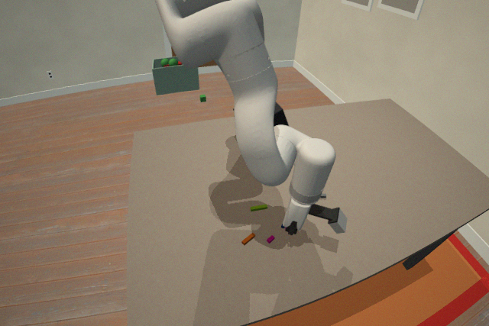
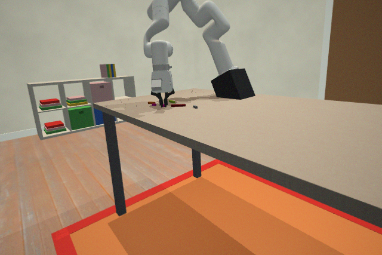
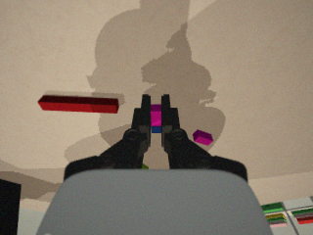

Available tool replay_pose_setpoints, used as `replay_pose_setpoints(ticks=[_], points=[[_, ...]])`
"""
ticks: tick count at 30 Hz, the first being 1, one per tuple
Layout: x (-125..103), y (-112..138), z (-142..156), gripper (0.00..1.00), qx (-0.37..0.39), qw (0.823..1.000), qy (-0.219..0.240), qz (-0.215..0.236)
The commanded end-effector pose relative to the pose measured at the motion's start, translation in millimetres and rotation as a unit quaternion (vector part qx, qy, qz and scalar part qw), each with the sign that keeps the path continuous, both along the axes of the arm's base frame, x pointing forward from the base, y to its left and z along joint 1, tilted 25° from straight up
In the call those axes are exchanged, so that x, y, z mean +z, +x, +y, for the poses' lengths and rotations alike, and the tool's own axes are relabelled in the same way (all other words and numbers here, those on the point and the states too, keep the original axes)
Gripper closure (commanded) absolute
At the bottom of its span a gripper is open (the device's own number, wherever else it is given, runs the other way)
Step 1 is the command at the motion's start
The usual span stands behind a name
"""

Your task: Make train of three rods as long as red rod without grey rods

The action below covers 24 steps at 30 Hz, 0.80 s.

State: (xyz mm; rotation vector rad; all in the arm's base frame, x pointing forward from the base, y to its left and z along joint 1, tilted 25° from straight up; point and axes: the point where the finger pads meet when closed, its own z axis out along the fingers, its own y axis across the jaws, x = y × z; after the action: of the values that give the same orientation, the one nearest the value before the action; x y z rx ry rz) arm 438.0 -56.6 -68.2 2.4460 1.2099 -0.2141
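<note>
My gripper (image 3: 156,106) is shut on a magenta rod (image 3: 156,116) and holds it low over the table; it also shows in the top and exterior views (image 1: 291,230) (image 2: 162,103). A small blue rod (image 3: 156,129) shows in the gap between the fingers, just left of the gripper in the top view (image 1: 282,227). I cannot tell if the two rods touch. A second magenta rod (image 1: 270,239) (image 3: 202,137) lies flat nearby. The red rod (image 3: 78,103) (image 2: 178,104) lies flat to one side. An orange rod (image 1: 248,238) and a lime rod (image 1: 259,207) lie apart on the table.
A small grey rod (image 2: 195,106) lies beyond the red rod. The arm's black base (image 2: 233,83) stands at the back of the table. The table's front edge is close to the rods in the exterior view.
</note>
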Motion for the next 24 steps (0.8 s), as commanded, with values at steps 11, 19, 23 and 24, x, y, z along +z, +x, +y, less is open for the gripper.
replay_pose_setpoints(ticks=[11,19,23,24], points=[[1.0,1.5,1.2,0.92,0.001,1.000,0.001,-0.002],[1.0,1.5,1.2,0.80,0.001,1.000,0.001,-0.002],[1.0,1.5,1.2,0.76,0.001,1.000,0.001,-0.002],[1.0,1.5,1.2,0.76,0.001,1.000,0.001,-0.002]])
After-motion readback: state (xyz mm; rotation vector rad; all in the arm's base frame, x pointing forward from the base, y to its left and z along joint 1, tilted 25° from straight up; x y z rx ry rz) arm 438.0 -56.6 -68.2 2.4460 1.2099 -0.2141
